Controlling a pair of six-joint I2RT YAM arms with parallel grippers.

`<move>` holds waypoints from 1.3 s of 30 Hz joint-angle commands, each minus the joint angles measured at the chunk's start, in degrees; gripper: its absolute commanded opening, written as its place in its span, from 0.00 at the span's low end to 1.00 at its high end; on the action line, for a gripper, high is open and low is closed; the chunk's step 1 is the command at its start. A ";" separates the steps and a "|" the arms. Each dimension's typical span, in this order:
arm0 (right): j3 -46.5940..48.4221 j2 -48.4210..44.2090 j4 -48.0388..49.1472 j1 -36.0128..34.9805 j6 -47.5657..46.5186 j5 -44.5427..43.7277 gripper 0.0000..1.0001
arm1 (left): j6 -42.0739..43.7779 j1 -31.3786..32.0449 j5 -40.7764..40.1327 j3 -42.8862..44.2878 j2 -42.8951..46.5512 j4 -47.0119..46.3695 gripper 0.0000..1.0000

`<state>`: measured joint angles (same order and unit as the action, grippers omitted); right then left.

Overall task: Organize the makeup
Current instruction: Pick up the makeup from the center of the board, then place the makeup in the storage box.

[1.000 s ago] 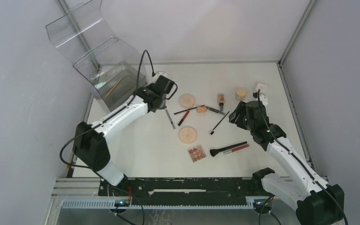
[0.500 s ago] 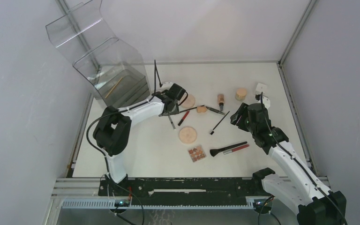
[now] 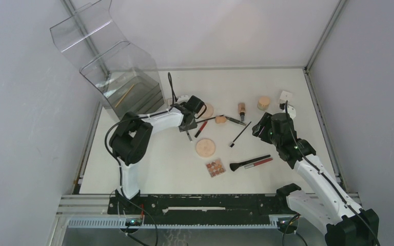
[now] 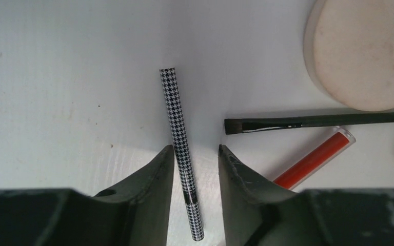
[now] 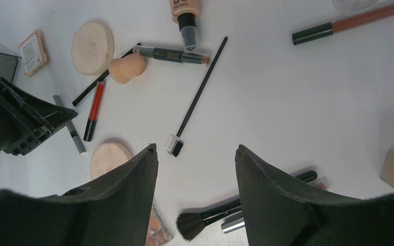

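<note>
Tiers of clear acrylic, the organizer (image 3: 123, 77), stand well behind the left gripper (image 4: 195, 151). Out beyond its fingertips and off to one side lies a round peach powder disc (image 4: 364, 51), matte and faintly speckled. Nearer lies a thin black brush (image 4: 318, 120), bristle end just off one fingertip, with a glossy red pencil (image 4: 313, 159) slanting beneath it. The fingers stand narrowly apart, straddling a slim black-and-white houndstooth pencil (image 4: 177, 118) flat on the table, not pinching it.

The right gripper (image 5: 195, 148) hangs with fingers wide and nothing between them. Below their tips lies a fluffy black brush (image 5: 220, 212). Ahead are a beige sponge (image 5: 125, 66), a tan bottle (image 5: 184, 13) and a thin spoolie wand (image 5: 200, 89), its white tip just short of the fingers.
</note>
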<state>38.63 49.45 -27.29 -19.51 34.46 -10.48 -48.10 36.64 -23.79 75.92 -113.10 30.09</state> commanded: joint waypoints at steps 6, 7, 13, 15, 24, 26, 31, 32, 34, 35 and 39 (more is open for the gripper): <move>0.18 -0.76 1.46 0.35 -0.01 -0.59 0.65 | -1.48 -1.78 0.28 -3.46 2.78 -0.53 0.16; 0.13 -0.76 1.43 0.36 -0.06 -0.59 0.65 | -0.26 -2.37 -0.53 -3.47 3.91 0.05 0.09; -0.30 -0.85 1.54 0.43 -0.34 -0.76 0.65 | 18.35 -7.45 -2.84 1.13 11.30 5.33 0.00; -0.80 -0.95 2.02 0.51 -0.27 -0.61 0.65 | 26.79 -8.49 -1.43 4.18 13.43 8.32 0.00; -1.27 -0.24 3.02 0.70 0.25 -0.03 0.65 | 65.29 -10.66 -7.01 13.38 22.72 15.80 0.00; -1.28 -0.24 3.20 0.78 0.18 0.02 0.65 | 71.62 -11.34 -11.15 12.89 24.19 13.10 0.00; -1.21 -0.39 3.32 0.92 0.02 0.19 0.65 | 81.41 -15.20 -13.60 15.02 24.37 9.40 0.00; -1.27 -0.53 3.19 0.96 0.02 0.14 0.65 | 82.63 -15.98 -13.72 15.47 23.95 8.61 0.00; -1.28 -0.84 2.94 1.03 -0.08 0.10 0.65 | 83.74 -17.65 -13.76 17.07 22.50 7.97 0.00; -1.28 -0.98 2.76 1.05 -0.06 0.03 0.65 | 83.77 -18.66 -13.55 18.05 21.11 7.82 0.00; -1.28 -1.51 2.41 1.37 -0.30 -0.07 0.65 | 84.46 -21.65 -13.79 20.68 17.06 7.08 0.03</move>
<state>37.21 49.28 -26.48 -18.57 34.41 -10.17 31.99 17.80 -35.94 92.16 -92.99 40.21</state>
